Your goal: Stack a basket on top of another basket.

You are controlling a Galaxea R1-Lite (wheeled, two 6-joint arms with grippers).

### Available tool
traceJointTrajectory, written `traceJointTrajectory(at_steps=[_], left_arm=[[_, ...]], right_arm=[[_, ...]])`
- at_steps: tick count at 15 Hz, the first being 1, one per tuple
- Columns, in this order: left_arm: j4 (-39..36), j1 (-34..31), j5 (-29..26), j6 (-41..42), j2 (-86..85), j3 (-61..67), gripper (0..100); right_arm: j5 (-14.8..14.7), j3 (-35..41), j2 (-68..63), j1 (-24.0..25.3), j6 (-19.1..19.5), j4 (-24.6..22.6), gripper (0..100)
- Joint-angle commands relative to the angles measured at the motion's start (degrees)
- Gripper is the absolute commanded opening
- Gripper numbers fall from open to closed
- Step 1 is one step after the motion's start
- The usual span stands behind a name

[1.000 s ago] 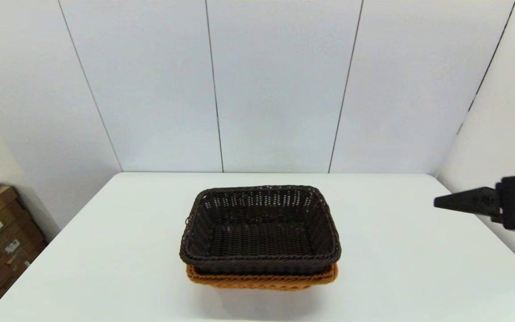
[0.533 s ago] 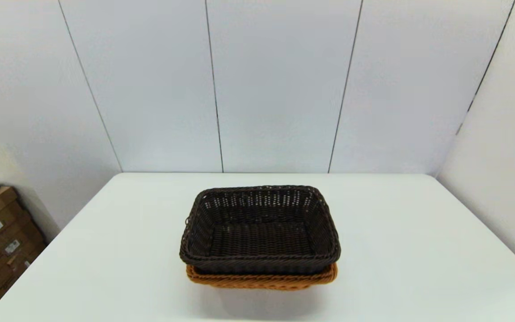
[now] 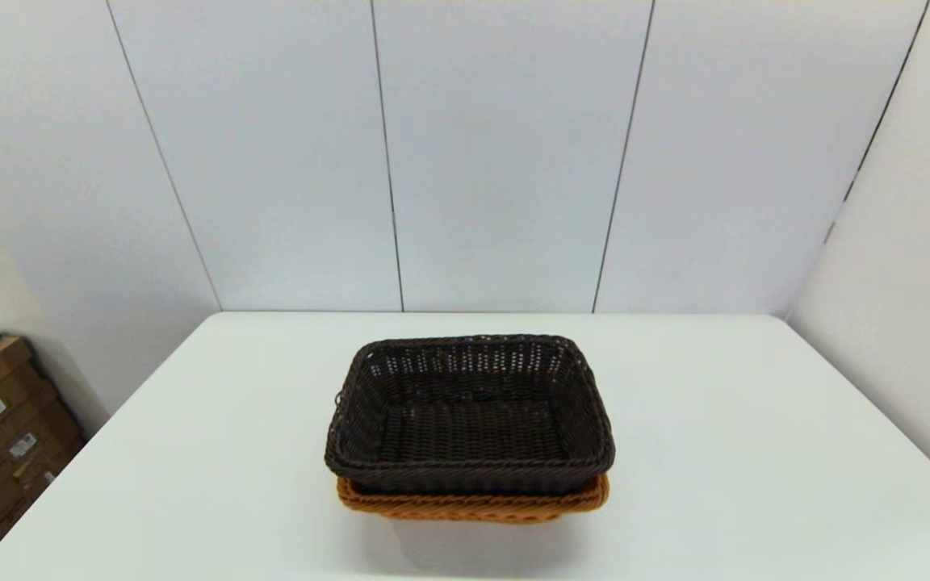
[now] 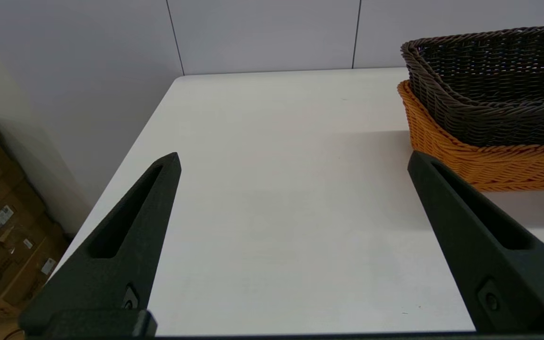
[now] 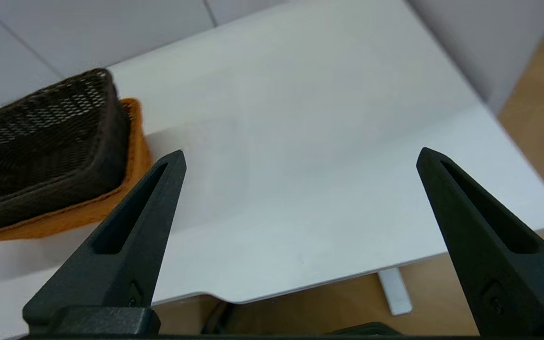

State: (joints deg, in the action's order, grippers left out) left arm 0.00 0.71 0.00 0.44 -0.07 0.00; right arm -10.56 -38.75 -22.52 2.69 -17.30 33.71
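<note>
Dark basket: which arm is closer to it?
Probably left: left end effector, open, is held short of the dark basket; right end effector, open, sits farther back near the table's edge.

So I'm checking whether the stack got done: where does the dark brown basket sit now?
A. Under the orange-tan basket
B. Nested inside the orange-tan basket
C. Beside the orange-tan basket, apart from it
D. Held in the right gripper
B: the dark brown basket sits nested in the orange-tan basket, whose rim shows below it, and both the left gripper and the right gripper are open and empty, away from the stack.
</note>
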Motion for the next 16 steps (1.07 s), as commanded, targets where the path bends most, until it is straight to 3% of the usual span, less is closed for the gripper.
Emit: traceJointTrajectory(at_steps=[1,4,7,11,13,16], left_arm=[[0.00,0.00,0.00,0.00,-0.01,0.00,100],[0.00,0.00,0.00,0.00,-0.01,0.00,100],[0.00,0.00,0.00,0.00,-0.01,0.00,100],[0.00,0.00,0.00,0.00,-0.01,0.00,100],[0.00,0.00,0.00,0.00,-0.01,0.00,100],[0.00,0.00,0.00,0.00,-0.01,0.00,100]], right_arm=[[-0.08,3.69,9.60,-4.01,5.52,0.13,100],[0.89,6.06,13.20,-3.05,6.84,0.13,100],[3.70,9.13,17.95,-2.87,10.79,-0.13,100],[3.26,14.94,22.60,-2.78,16.24,-2.24,100],[3.61,18.19,22.60,-2.78,17.91,-7.87,100],[3.79,29.17,22.60,-2.78,22.22,-22.28,100]])
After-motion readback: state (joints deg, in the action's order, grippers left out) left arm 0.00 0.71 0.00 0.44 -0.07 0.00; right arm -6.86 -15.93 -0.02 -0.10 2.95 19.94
